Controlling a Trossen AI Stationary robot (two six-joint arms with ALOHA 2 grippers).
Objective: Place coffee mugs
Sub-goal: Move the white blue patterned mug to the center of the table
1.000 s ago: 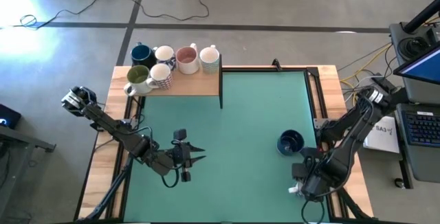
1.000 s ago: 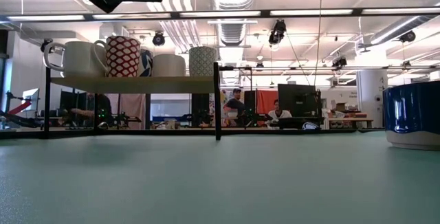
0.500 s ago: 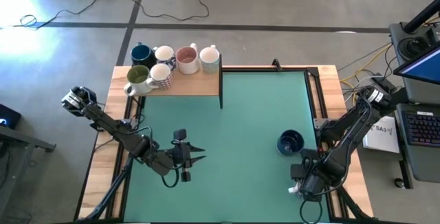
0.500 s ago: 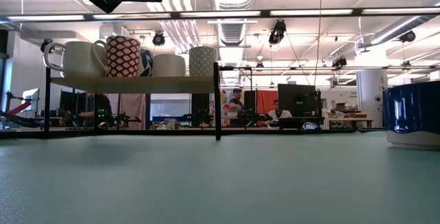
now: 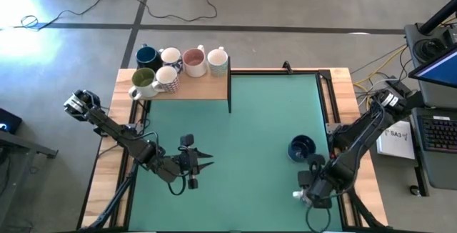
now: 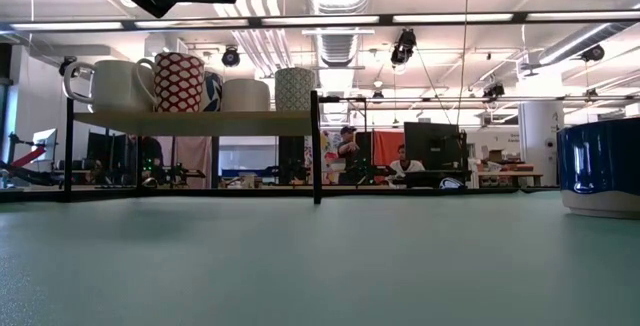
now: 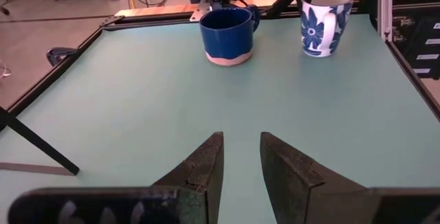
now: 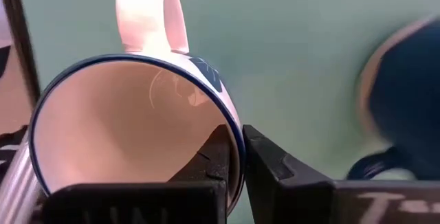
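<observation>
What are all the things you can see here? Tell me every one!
mugs on the shelf: six, one dark blue, one pink inside, one green inside, three white or patterned, far left corner of the table.
dark blue mug: one, on the mat, near its right edge.
flowered mug: one, white with blue flowers, beside the dark blue mug.
wooden shelf: one, light brown, far left corner.
green mat: one, covers the table.
people: at least two, in the room behind.
left gripper: one, dark, open and empty, over the mat's left side.
right gripper: one, dark, shut on the flowered mug's rim.
</observation>
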